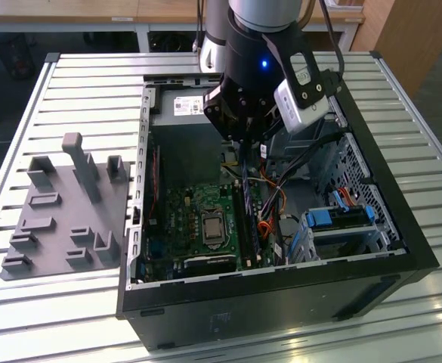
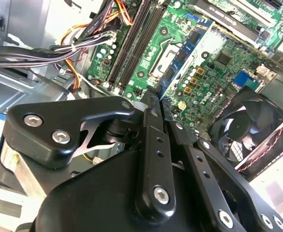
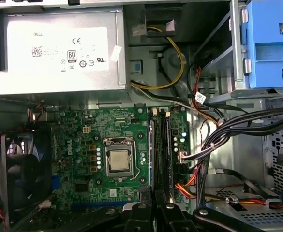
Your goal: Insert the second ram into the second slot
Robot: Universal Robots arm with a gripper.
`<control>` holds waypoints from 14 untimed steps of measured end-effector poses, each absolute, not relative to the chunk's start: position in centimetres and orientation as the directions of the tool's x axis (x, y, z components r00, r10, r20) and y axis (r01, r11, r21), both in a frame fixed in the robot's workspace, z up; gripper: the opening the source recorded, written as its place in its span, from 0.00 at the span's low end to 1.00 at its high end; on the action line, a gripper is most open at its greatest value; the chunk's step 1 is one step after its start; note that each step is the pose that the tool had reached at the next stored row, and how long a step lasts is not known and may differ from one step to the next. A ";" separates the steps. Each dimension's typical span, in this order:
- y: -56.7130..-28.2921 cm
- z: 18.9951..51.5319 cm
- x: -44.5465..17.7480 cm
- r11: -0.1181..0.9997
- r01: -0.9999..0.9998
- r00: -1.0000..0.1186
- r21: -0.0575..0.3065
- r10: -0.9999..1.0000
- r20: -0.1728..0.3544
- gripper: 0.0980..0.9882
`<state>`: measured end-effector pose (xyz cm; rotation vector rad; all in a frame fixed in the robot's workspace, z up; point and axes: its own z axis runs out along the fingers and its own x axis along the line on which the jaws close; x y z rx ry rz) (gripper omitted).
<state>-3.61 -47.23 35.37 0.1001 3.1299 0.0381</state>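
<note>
My gripper hangs inside the open computer case, above the far end of the memory slots. In the second wrist view its black fingers are pressed together on a thin blue board, the second ram, which reaches out from the fingertips over the green motherboard. The long dark slots lie just beside the ram, apart from it. In the first wrist view the gripper lines up with the near end of the slots. I cannot tell which slot is the second.
A silver power supply lies at the case's back wall. The processor socket and a black fan flank the slots on one side, and bundled cables and a blue drive bay on the other. A grey holder plate lies at the exterior view's left.
</note>
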 end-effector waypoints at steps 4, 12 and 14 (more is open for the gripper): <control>-47.2 35.1 -3.6 0.998 0.064 -0.998 0.025 0.064 -0.007 0.04; -47.2 34.9 -3.6 0.998 0.064 -0.998 0.025 0.064 -0.006 0.04; -47.2 34.9 -3.6 0.998 0.064 -0.998 0.024 0.064 -0.006 0.04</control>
